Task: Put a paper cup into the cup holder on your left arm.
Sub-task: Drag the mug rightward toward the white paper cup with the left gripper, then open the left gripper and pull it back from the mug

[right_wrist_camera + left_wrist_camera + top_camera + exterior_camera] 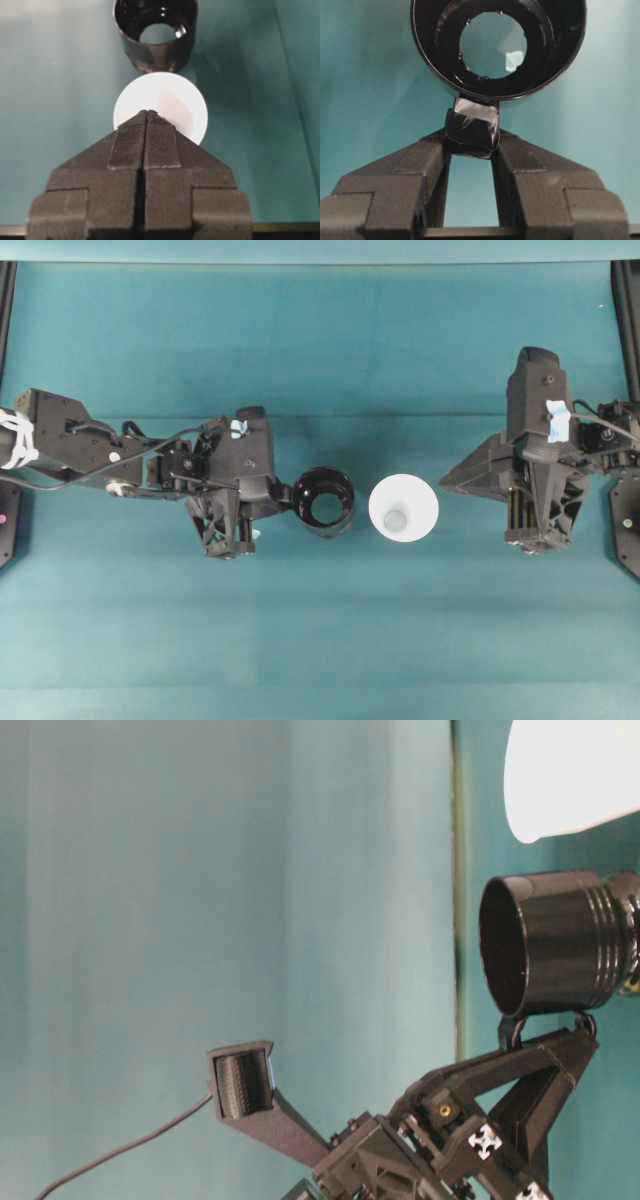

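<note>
The cup holder (323,502) is clamped by its taped knob in the left gripper (470,145). Just right of it, apart, the paper cup (403,507) is set upright on the teal surface (320,640), well inside every edge. The right gripper (146,117) is closed on nothing, beside the cup's rim. Only the left wrist view reveals the holder's open bottom.

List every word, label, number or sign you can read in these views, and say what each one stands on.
No readable text in any view.
Left gripper: two small white squares with black arrow-like marks, a pattern, no letters.
Left arm: blue-white tape tag, blank.
Right arm: larger light-blue tape tag, blank.
Paper cup: plain white, no print.
Cup holder: glossy black, no marking.
</note>
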